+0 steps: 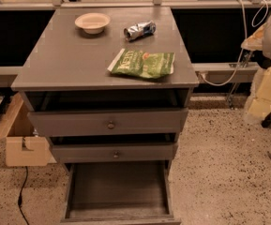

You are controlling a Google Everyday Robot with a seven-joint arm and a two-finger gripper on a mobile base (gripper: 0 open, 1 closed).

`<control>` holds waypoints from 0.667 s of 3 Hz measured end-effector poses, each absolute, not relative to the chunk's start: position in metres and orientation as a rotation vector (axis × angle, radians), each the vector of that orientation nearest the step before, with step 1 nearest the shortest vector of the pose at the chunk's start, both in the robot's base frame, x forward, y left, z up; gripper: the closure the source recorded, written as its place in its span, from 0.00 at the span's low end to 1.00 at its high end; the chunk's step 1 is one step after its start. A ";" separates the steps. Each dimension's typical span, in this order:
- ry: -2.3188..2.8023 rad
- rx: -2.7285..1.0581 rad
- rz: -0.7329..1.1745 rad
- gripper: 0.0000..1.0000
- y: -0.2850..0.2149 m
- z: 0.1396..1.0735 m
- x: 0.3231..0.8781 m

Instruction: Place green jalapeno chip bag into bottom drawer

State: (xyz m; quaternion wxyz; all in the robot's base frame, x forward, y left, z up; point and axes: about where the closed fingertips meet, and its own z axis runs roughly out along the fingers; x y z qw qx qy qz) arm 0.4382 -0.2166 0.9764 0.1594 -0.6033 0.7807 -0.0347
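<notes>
Flat glossy green jalapeno chip bag point(142, 63) lies on grey wooden tabletop point(64, 60), toward 4 o'clock, near the front edge. Small silver-and-blue crushed can point(139, 30) at 1 o'clock on the tabletop, apart from the green bag. Round cream bowl point(93, 22) at 11 o'clock. Deep grey wooden bottom drawer point(118, 186) pulled open at 6 o'clock, under two shallower knobbed drawers point(110, 124), also partly out. Pale blurred gripper point(265, 90) at frame's 3 o'clock, well apart from the bag; open.
</notes>
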 end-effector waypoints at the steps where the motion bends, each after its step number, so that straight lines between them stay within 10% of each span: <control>1: 2.231 -1.724 -0.099 0.00 -0.217 0.976 0.438; 2: 2.179 -1.678 -0.059 0.00 -0.201 0.976 0.473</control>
